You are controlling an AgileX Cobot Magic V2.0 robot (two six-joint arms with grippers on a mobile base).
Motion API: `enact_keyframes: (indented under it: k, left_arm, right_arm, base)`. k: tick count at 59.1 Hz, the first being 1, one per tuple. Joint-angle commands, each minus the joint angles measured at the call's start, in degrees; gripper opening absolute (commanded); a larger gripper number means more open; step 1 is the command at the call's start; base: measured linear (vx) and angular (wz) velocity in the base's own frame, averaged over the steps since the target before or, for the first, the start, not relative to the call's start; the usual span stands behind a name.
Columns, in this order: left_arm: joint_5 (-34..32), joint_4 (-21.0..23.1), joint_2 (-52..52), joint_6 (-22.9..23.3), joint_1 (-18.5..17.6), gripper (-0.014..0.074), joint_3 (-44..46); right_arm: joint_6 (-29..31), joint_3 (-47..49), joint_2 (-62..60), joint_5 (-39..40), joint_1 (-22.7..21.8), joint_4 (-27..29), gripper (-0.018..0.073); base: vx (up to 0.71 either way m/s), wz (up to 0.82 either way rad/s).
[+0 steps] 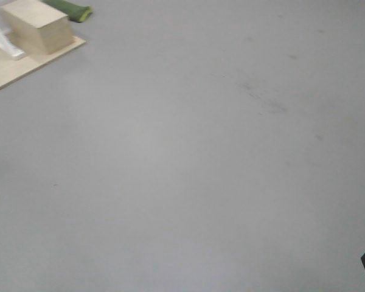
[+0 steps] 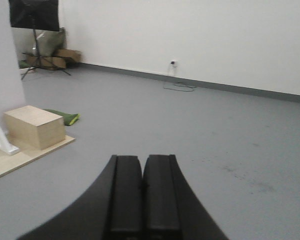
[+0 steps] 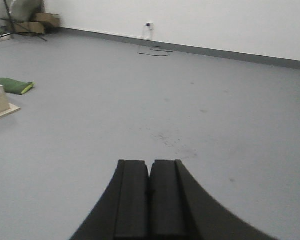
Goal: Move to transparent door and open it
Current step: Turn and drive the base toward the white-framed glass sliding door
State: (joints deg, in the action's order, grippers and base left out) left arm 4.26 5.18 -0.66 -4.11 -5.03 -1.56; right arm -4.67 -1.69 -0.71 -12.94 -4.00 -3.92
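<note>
The transparent door is out of view in all three views. My left gripper is shut, its two black pads pressed together with nothing between them, pointing over bare grey floor. My right gripper is shut and empty as well, held above the same grey floor. The front view looks down mostly on floor.
A pale wooden box stands on a wooden board at the left, with a slanted white strut beside it. A green bag lies behind. A black panel on a tripod and cardboard boxes stand in the far-left corner. A cable runs from a wall socket.
</note>
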Motion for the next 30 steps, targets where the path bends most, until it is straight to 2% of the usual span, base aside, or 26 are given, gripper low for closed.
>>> enact_keyframes:
  k: [1, 15, 30]
  left_arm:
    - [-4.65, 0.41, -0.17, 0.05, -0.22, -0.0002, -1.72]
    - [-4.65, 0.41, -0.17, 0.05, -0.22, -0.0002, -1.72]
    - [-4.65, 0.41, -0.17, 0.05, -0.22, -0.0002, -1.72]
  right_arm:
    - [0.18, -0.78, -0.1, 4.62, 0.1, -0.02, -0.0005]
    - [0.18, -0.78, -0.1, 4.62, 0.1, -0.02, -0.0005]
    - [0.18, -0.78, -0.1, 4.62, 0.1, -0.02, -0.0005]
  base:
    - [0.6, 0.68]
    - [0.6, 0.63]
    - [0.61, 0.48]
